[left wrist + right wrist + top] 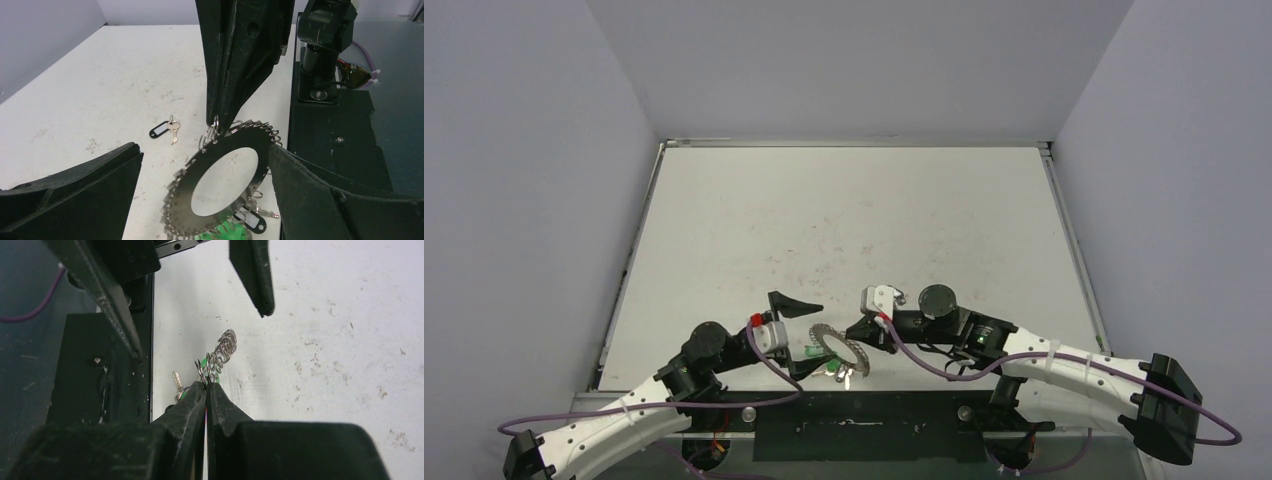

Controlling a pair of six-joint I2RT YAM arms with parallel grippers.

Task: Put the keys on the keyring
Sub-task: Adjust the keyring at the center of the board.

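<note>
The keyring (181, 199), a silver hoop with a scalloped rim, is held tilted above the table near the front edge (840, 347). My right gripper (206, 385) is shut on its top rim, and its fingers (235, 75) come down from above in the left wrist view. My left gripper (204, 150) is open, one finger on each side of the ring, with its right finger close to the rim. A green-headed key (227, 233) and a black-tagged key (253, 220) hang at the ring's lower edge. Another black-tagged key (165, 129) lies loose on the table beyond the ring.
The black base plate (335, 130) and the right arm's mount (322, 45) stand just right of the ring. The table's front edge (844, 392) is close in front of the ring. The white tabletop (844, 220) stretches away beyond both grippers.
</note>
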